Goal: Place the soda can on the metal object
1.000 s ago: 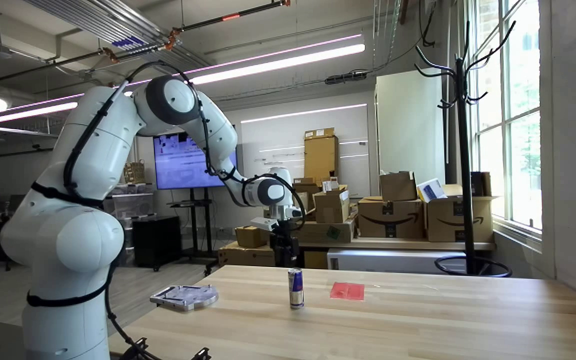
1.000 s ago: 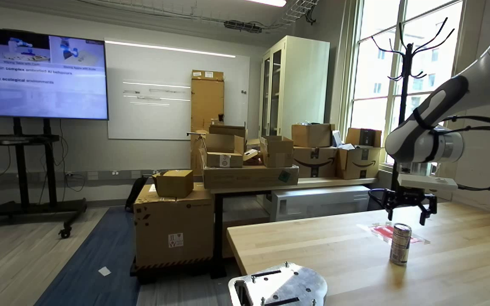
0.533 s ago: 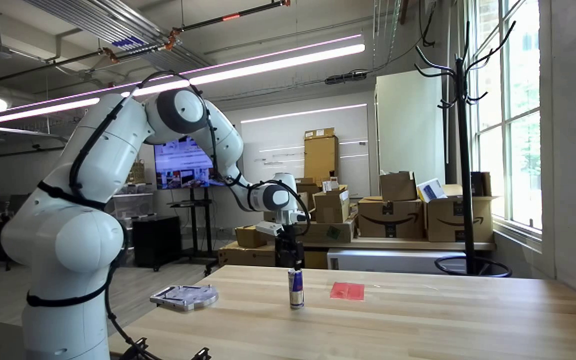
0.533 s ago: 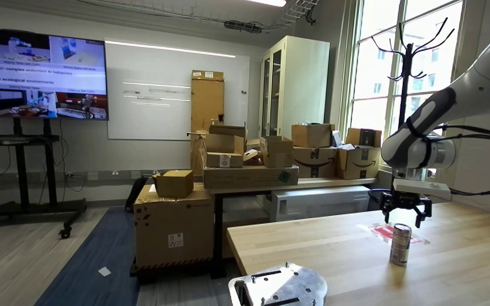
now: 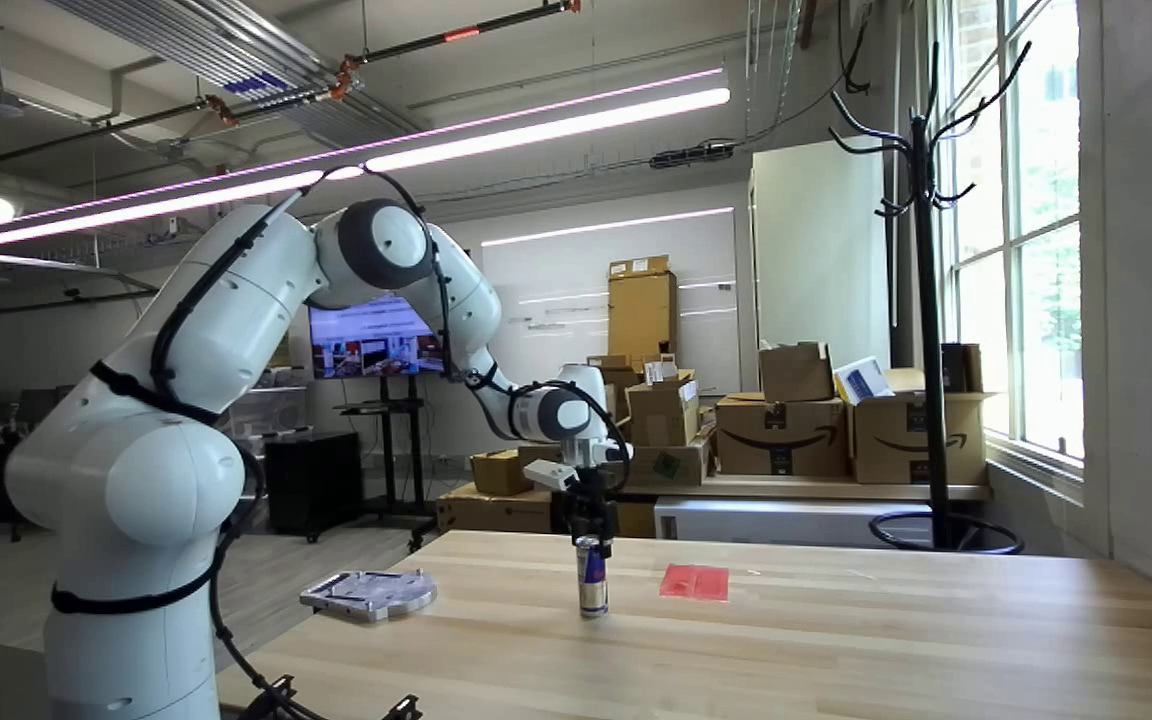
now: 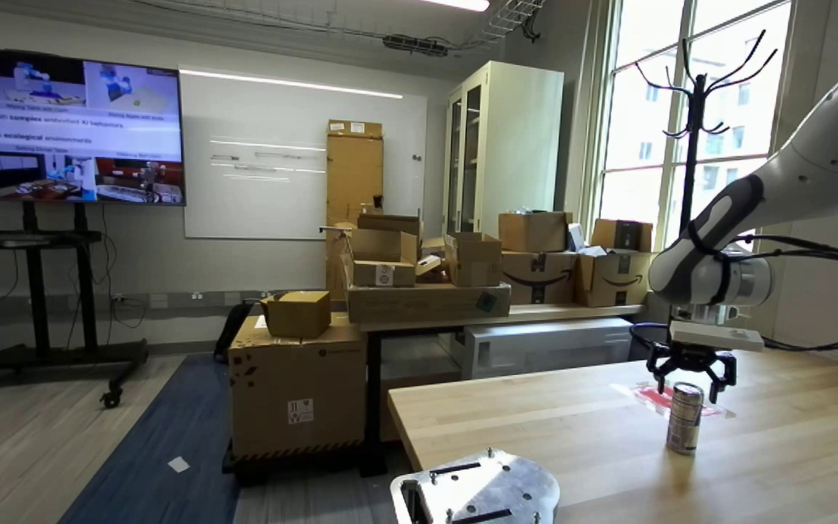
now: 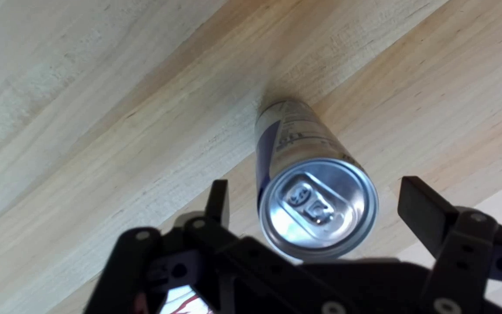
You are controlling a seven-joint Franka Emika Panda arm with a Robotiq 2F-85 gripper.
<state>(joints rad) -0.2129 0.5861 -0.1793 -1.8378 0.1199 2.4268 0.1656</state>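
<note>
Where the soda can stands upright on the worktop, the end effector hangs over it, its fingers spread apart with one to either side. In the wrist view the silvery lid and its pull tab face the camera, and bare wood shows between the can and each finger, so both stand clear of it. Whether the fingertips sit above or below the can's rim cannot be told. Well apart from the can in both exterior views, the metal object, a low silvery plate with slots, holes and small pins, lies at the worktop's edge. A flat red item lies near the can. In an exterior view the white arm arches up and over, dark cables strapped along it. Beyond the worktop are a black coat stand and stacked cardboard boxes.
</note>
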